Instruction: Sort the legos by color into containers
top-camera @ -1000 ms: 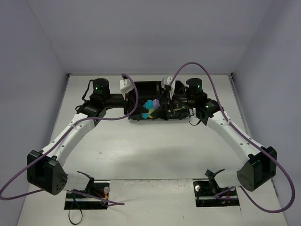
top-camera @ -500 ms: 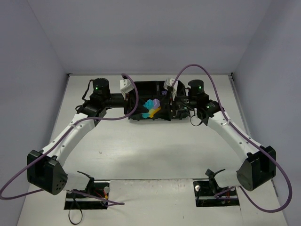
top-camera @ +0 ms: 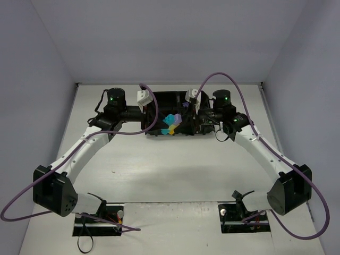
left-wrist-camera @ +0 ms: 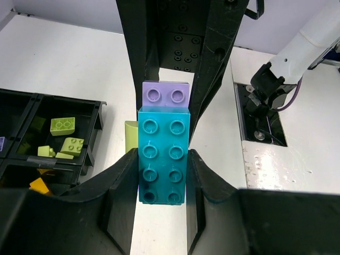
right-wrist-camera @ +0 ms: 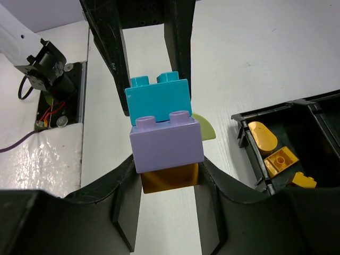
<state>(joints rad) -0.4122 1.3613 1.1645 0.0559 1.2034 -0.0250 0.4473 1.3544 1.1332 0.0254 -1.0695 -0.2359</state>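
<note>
The left claw (left-wrist-camera: 162, 159) was closed on a long cyan brick (left-wrist-camera: 162, 146), its two fingers pressed against the brick's long sides in the lower middle of the left wrist view. A purple brick (left-wrist-camera: 166, 94) was joined to the cyan brick's far end, just above it in that frame, with the other arm's dark fingers flanking it.

The right claw (right-wrist-camera: 167, 170) was closed on that purple brick, which filled the centre of the right wrist view. An orange brick (right-wrist-camera: 171, 178) was stuck to its underside. A lime green piece (right-wrist-camera: 206, 127) peeked out at the right of the stack; how it was attached could not be made out.

In the top view, the joined bricks sat as one bright cluster between the two claws, in the upper centre of the frame. They were held in the air, in front of the lower edge of the black tray (top-camera: 167, 100) in that view, which stood on the white worktop (top-camera: 170, 170).

Loose lime green bricks (left-wrist-camera: 64, 125) lay in one tray compartment at the left edge of the left wrist view. Orange pieces (right-wrist-camera: 281, 156) lay in a compartment at the right edge of the right wrist view.
</note>
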